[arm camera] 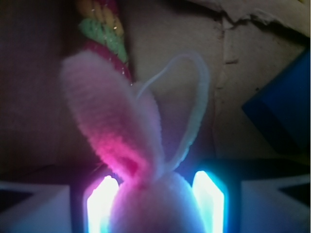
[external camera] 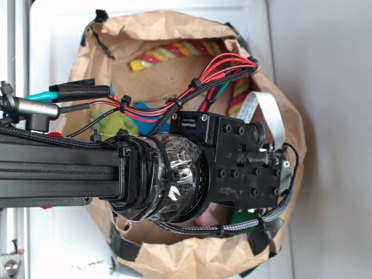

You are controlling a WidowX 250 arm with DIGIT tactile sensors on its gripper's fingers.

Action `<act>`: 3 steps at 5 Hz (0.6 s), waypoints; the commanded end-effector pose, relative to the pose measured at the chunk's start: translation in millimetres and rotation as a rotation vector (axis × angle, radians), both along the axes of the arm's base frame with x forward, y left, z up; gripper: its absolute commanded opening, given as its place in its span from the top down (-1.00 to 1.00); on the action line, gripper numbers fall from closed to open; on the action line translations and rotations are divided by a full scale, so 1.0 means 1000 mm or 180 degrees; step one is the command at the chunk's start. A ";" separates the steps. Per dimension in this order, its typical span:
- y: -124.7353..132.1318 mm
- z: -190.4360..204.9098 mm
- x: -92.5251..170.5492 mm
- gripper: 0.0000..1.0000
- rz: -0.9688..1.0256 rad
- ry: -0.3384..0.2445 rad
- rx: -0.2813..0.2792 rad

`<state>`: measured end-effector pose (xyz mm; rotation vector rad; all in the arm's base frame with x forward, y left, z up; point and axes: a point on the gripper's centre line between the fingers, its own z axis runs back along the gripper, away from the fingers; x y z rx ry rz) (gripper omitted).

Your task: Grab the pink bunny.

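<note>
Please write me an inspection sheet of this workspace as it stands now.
Surface: white tabletop, mostly bare around the bag.
Job's things: pink bunny sits between the glowing finger pads, ears and thin loop sticking out.
Clutter: brown paper bag holding a multicoloured rope, a yellow-green plush and a blue block.
Grippers: gripper is down inside the bag, pads on either side of the bunny; contact cannot be confirmed.
Cables: red and black wire bundle and a white ribbon cable run over the arm.
Surroundings: grey wall.
</note>
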<state>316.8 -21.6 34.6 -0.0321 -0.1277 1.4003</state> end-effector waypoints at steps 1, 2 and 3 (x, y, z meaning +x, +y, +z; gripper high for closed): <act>0.050 0.086 -0.006 1.00 -0.0971 -0.0684 -0.0206; 0.071 0.115 -0.012 1.00 -0.1415 -0.0728 -0.0186; 0.085 0.137 -0.017 1.00 -0.2051 -0.0499 -0.0023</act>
